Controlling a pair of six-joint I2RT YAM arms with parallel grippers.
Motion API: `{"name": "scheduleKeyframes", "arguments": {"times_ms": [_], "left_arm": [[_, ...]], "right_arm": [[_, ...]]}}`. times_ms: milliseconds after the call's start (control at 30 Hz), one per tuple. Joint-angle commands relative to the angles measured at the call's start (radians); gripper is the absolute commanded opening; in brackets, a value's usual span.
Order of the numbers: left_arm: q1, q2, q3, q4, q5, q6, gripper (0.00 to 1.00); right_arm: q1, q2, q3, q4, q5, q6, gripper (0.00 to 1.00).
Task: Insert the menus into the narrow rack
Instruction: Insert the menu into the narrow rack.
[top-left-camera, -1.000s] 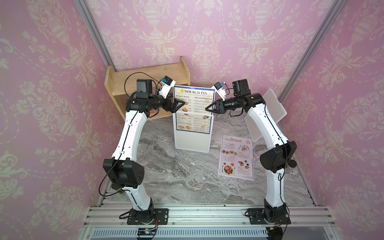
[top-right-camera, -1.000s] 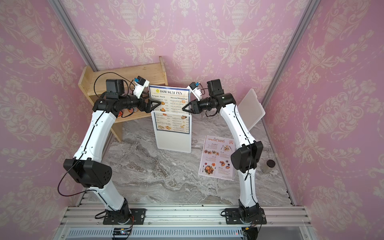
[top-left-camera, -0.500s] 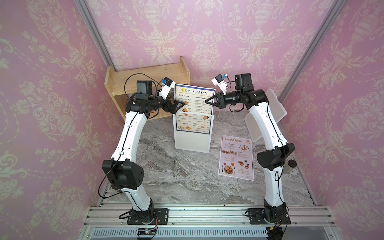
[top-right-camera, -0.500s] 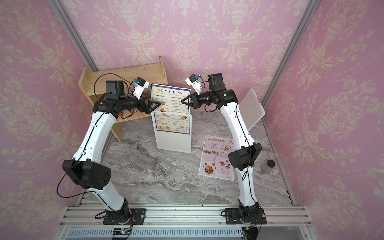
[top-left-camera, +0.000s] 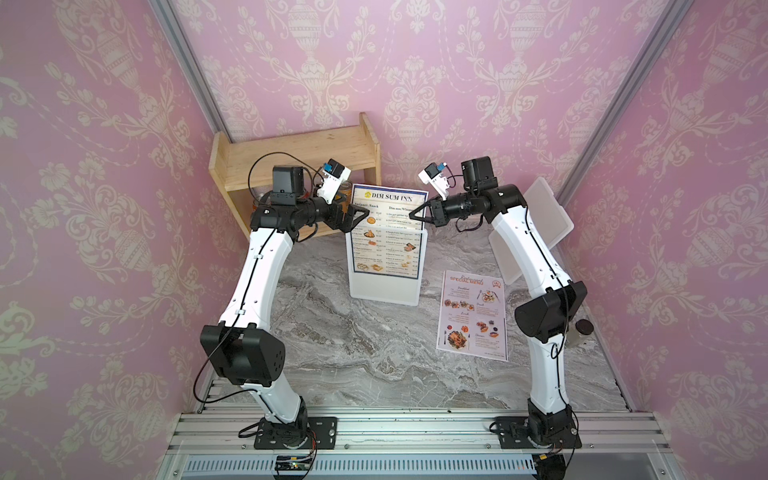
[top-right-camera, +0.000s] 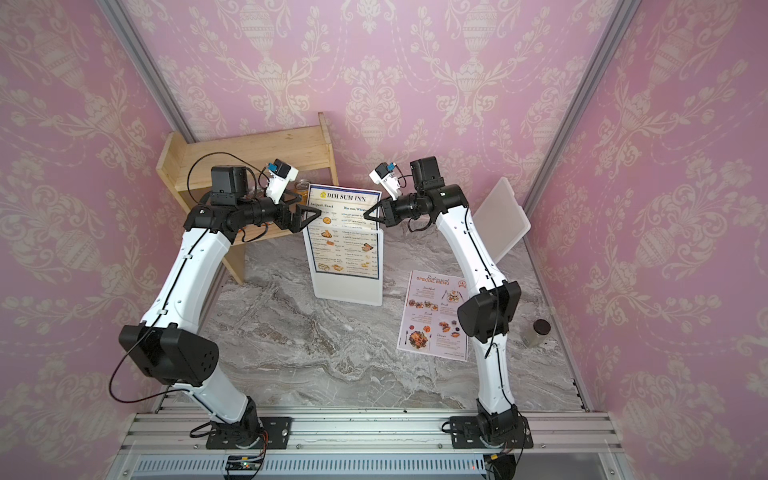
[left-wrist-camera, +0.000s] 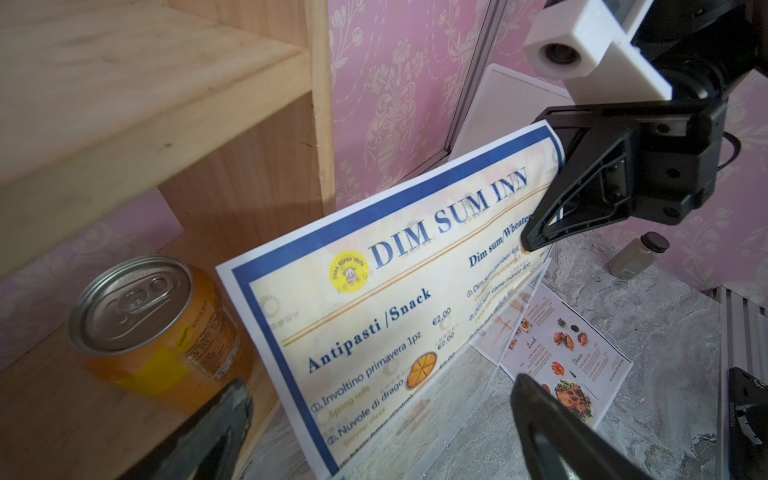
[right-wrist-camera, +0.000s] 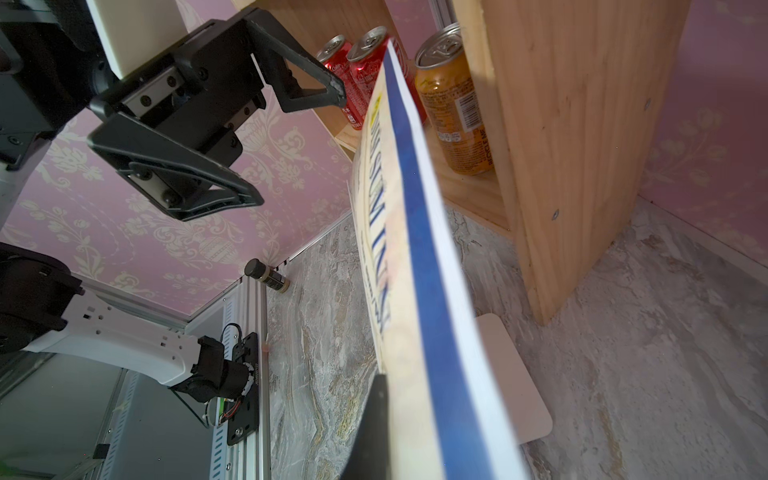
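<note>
The blue-bordered "DIM SUM INN" menu stands upright in the clear narrow rack at the table's middle back. Its top half rises above the rack. My right gripper is shut on the menu's upper right edge. My left gripper is open at the menu's upper left edge, one finger on each side of the sheet, not pinching it. The pale "SPECIAL MENU" sheet lies flat on the table right of the rack.
A wooden shelf stands at the back left just behind the rack, with an orange can and red cans on it. A white board leans on the right wall. A small jar stands near the right arm.
My right gripper has shut on the menu's right edge after standing open beside it. The menu sits slightly lower. The left gripper has stayed open in place.
</note>
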Motion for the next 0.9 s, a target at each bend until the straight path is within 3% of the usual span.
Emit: {"name": "scheduleKeyframes", "arguments": {"times_ms": [0,200,333,367,433,567,867], "left_arm": [[0.006,-0.032,-0.015,0.019,0.016,-0.016,0.99],[0.007,-0.034,-0.019,0.021,0.015,-0.014,0.99],[0.008,-0.038,-0.02,0.01,0.011,-0.005,0.99],[0.008,-0.04,-0.021,0.007,0.008,0.0,0.99],[0.009,-0.044,-0.023,0.003,0.004,0.003,0.99],[0.014,-0.049,-0.028,0.008,0.007,0.004,0.99],[0.014,-0.064,-0.059,0.042,0.016,-0.015,0.99]], "right_arm": [[0.007,-0.057,-0.031,-0.003,0.008,-0.029,0.07],[0.007,-0.039,0.024,0.002,0.024,-0.016,0.4],[0.008,0.026,0.155,-0.021,0.012,0.013,0.44],[0.009,0.042,0.19,-0.029,0.01,0.019,0.42],[0.011,0.058,0.23,-0.041,0.01,0.02,0.29],[0.015,0.049,0.209,-0.043,0.01,0.009,0.13],[0.018,0.022,0.143,-0.045,0.026,-0.007,0.02]]}}
